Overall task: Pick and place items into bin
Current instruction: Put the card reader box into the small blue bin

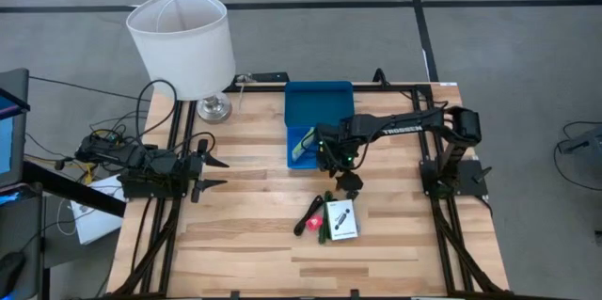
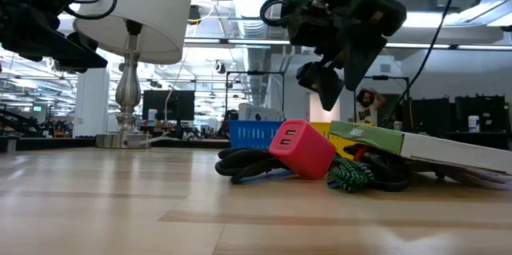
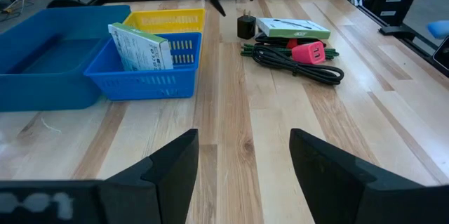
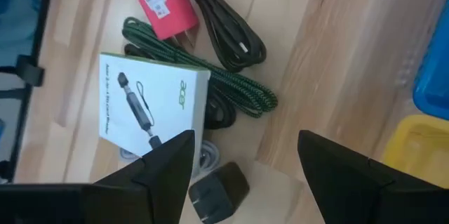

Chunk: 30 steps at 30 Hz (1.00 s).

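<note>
The items lie in a cluster on the wooden table: a white printed box (image 4: 154,104), a red charger (image 4: 168,10), a green braided cable (image 4: 217,80), a black cable (image 4: 228,34) and a small black cube (image 4: 219,190). My right gripper (image 4: 245,143) hangs open above the black cube, tilted downward, touching nothing. The bin stands beyond: a wide blue tray (image 3: 42,55), a small blue basket (image 3: 147,76) and a yellow basket (image 3: 165,19). A pale green box (image 3: 140,47) stands leaning inside the small blue basket. My left gripper (image 3: 242,150) waits open at the table's left edge.
A white lamp (image 1: 183,41) on a metal foot stands at the table's far left corner. Bare wood lies between my left gripper and the items. Metal frame rails run along the table's left and right edges.
</note>
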Available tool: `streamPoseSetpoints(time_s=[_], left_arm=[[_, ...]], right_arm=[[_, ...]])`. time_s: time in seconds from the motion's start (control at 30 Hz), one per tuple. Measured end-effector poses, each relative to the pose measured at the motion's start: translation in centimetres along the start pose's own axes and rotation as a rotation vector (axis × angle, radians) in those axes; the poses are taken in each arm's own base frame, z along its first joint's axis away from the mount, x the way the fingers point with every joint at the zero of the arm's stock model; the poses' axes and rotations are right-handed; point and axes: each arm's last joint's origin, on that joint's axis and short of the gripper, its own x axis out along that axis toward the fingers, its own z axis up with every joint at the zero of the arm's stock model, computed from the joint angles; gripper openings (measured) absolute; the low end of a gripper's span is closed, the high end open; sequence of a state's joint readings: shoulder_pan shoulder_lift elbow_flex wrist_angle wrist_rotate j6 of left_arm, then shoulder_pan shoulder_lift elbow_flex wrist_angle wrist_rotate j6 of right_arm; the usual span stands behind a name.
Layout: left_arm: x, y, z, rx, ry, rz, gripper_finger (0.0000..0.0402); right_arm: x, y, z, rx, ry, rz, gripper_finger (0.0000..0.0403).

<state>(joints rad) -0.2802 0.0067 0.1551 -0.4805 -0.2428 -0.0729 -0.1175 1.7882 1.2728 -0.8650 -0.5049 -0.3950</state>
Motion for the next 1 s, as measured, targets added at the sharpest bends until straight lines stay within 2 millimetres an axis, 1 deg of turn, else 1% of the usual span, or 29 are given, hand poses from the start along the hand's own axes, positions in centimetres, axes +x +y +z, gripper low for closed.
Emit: streamPoseSetpoints(time_s=[0.27,0.47,0.67,0.87,1.0], left_arm=[[0.0,0.0,0.0,0.000,0.000,0.000,0.0212],[0.0,0.0,0.0,0.000,0.000,0.000,0.0212],[0.0,0.0,0.0,0.000,0.000,0.000,0.0212],[0.0,0.0,0.0,0.000,0.000,0.000,0.0212],[0.0,0.0,0.0,0.000,0.000,0.000,0.0212]], right_arm=[[0.9,1.2,0.5,-0.016,0.023,-0.028,0.0249],[2.5,1.4,-0.4,0.002,0.033,-0.022,0.0249],[3.3,1.9,-0.8,0.003,0.039,-0.005,0.0249],[3.7,2.5,-0.6,-0.003,0.042,0.005,0.0249],[3.7,2.5,-0.5,-0.001,0.033,0.008,0.0249]])
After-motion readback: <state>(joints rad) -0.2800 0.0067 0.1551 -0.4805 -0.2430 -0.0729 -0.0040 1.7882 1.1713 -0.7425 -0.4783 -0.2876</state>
